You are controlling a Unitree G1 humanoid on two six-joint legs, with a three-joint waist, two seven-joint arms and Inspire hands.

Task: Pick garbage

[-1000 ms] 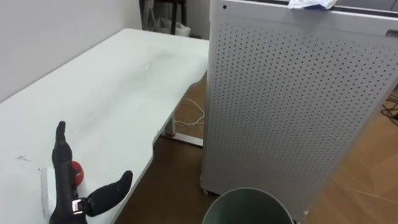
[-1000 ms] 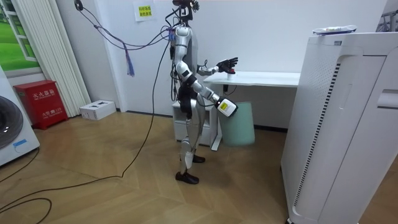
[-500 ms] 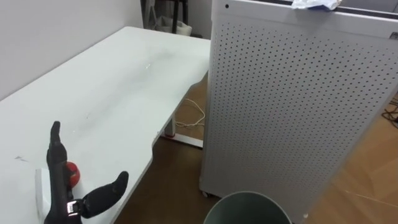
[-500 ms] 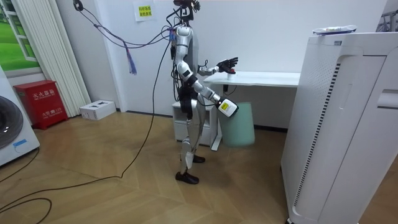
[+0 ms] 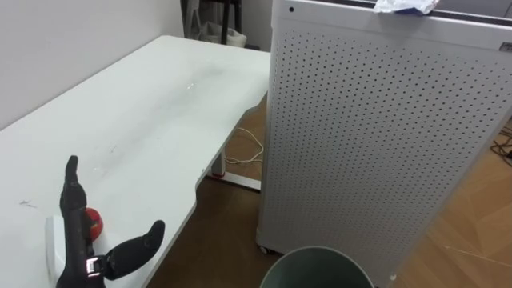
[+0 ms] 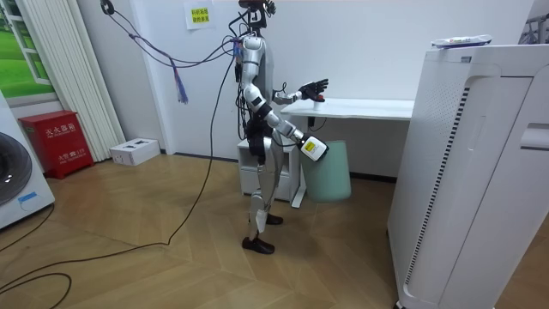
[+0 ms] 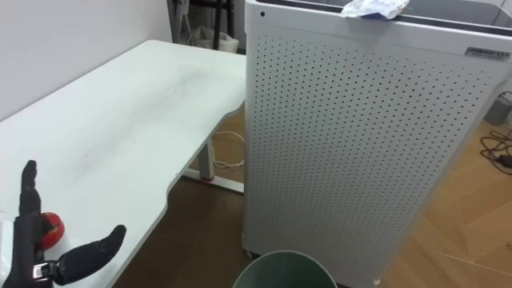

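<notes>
I am looking down from the robot's head. A tall white cabinet (image 5: 384,136) with a perforated front fills the right half of the view and stands on a wooden floor (image 5: 232,240). To its left a long white bench (image 5: 136,120) runs away along a pale wall. A gap of floor separates the bench from the cabinet. The rim of a round grey-green bin (image 5: 316,266) shows at the bottom edge, held up off the floor by the right robot hand.

In the room view the robot stands upright at the bench's near end, facing it, with the bin beside its legs. Its left robot hand (image 5: 80,240) is raised over the near corner of the bench. The hand is wide open, straight fingers pointing up and the thumb spread out to the side. Its right robot hand (image 6: 312,148) hangs lower, closed on the rim of the bin.

The task's small red round thing (image 5: 95,222) is right at the left robot hand, partly hidden by it. I cannot tell whether they touch. A crumpled white-and-blue scrap (image 5: 404,6) lies on top of the cabinet.
</notes>
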